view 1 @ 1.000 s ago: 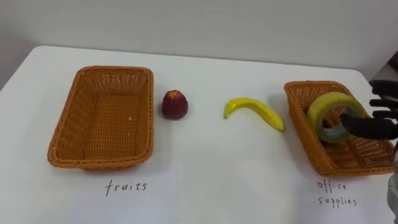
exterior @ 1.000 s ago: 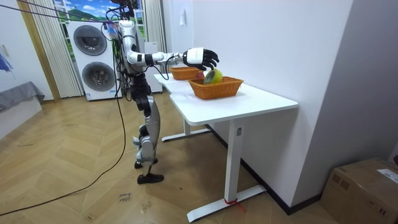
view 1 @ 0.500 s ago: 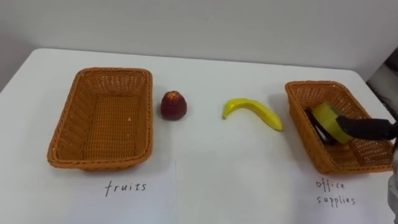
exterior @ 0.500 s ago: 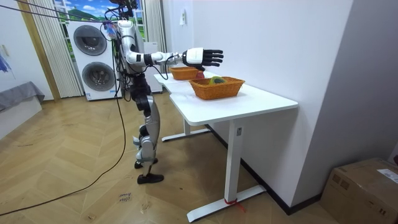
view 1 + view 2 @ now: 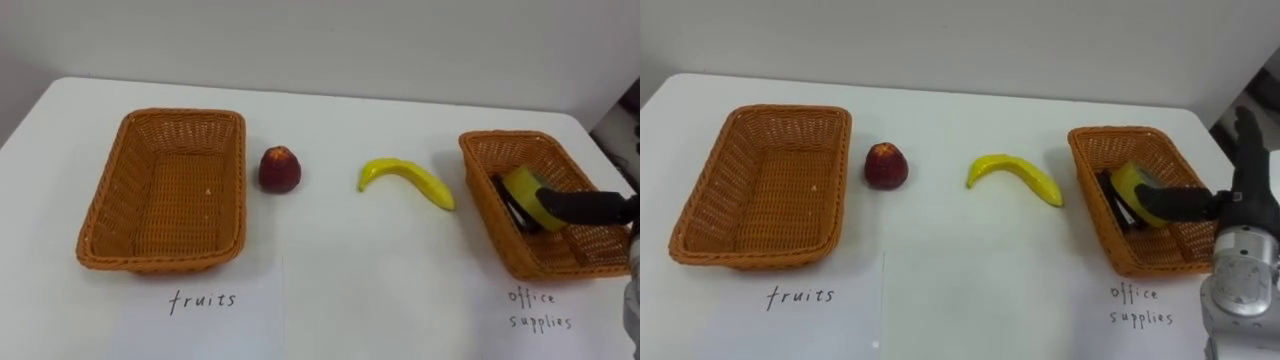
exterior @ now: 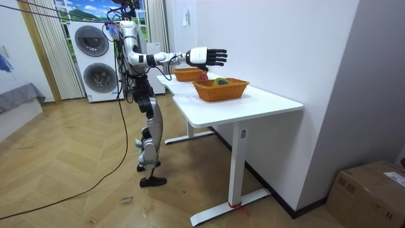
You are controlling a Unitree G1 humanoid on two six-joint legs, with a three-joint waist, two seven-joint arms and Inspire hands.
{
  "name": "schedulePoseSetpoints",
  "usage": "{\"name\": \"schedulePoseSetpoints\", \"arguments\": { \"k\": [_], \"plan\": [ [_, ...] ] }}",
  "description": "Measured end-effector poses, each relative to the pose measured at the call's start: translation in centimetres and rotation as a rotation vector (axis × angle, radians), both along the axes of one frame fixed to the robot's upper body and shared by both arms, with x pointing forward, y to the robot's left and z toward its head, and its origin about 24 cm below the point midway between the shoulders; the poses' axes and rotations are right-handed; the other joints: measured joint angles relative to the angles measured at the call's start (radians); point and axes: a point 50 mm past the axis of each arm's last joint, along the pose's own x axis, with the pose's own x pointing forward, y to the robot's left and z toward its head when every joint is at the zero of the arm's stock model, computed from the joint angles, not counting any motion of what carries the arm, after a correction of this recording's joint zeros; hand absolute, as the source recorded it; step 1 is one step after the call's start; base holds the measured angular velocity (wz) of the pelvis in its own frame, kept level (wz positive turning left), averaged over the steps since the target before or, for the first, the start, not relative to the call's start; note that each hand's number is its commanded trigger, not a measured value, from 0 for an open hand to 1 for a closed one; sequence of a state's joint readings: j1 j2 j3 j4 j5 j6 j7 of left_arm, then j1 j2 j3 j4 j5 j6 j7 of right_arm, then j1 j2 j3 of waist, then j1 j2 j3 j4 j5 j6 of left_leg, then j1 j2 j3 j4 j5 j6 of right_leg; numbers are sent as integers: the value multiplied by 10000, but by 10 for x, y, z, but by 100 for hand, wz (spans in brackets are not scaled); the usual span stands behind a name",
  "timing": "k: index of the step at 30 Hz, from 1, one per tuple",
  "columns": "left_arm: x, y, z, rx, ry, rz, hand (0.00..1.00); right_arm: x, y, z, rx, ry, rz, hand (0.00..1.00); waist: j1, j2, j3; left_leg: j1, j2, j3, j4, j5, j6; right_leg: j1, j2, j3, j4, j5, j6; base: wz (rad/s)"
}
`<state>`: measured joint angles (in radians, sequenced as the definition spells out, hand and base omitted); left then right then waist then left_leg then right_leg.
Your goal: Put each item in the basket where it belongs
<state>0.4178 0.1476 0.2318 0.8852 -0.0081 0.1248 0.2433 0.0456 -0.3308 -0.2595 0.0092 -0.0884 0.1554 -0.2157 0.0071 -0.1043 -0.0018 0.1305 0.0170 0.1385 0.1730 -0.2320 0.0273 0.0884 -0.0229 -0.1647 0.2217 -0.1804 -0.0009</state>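
Right hand (image 5: 1238, 205) at the table's right edge, partly cut off by the eye views' right border. Its fingers are straight and spread and nothing is gripped. The dark thumb reaches leftward across the right wicker basket (image 5: 480, 200) and covers the near side of the yellow-green tape roll (image 5: 525, 190). Whether the thumb touches the roll cannot be told.

The roll lies tilted inside this basket, on a flat black item (image 5: 507, 203). Most of that item is hidden under the roll, and it is too obscured to name. The basket's right wall is partly hidden behind the hand.

On the white table (image 5: 400, 285), a banana (image 5: 405, 178) lies near the middle, just left of the right basket and apart from it. A dark red fruit (image 5: 280, 168), possibly an apple, sits just beside the right wall of the left wicker basket (image 5: 110, 190), which stands toward the table's left edge. Both fruits lie on the table outside the baskets. A paper sheet with handwriting (image 5: 205, 310) lies at the front edge below the left basket. More handwriting shows below the right basket.

In the room view the robot stands upright at the table's long side, its right arm held level over the nearer basket. Stacked washing machines (image 6: 95, 60) stand behind the robot, and a cardboard box (image 6: 373, 183) sits on the floor at the room view's right.
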Motion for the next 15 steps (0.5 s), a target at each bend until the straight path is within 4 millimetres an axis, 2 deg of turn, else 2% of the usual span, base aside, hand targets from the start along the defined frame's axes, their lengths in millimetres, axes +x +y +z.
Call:
{"name": "schedulePoseSetpoints", "arguments": {
  "k": [7, 15],
  "plan": [
    [7, 1, 0, 19, -155, -84, 0, 9, 6, 13, -53, -581, 237, 0, 31, -166, 25, -12, 7, -6, -24, 3, -5, -7, 25, -13, -26, 0, 0, 0],
    [18, -1, -1, -20, -397, -310, 0, 33, 19, 50, 812, -2284, 1106, 0, -31, -24, 18, -37, 28, -5, -17, 2, -8, -18, 47, -1, -31, 1, -2, 0]
  ]
}}
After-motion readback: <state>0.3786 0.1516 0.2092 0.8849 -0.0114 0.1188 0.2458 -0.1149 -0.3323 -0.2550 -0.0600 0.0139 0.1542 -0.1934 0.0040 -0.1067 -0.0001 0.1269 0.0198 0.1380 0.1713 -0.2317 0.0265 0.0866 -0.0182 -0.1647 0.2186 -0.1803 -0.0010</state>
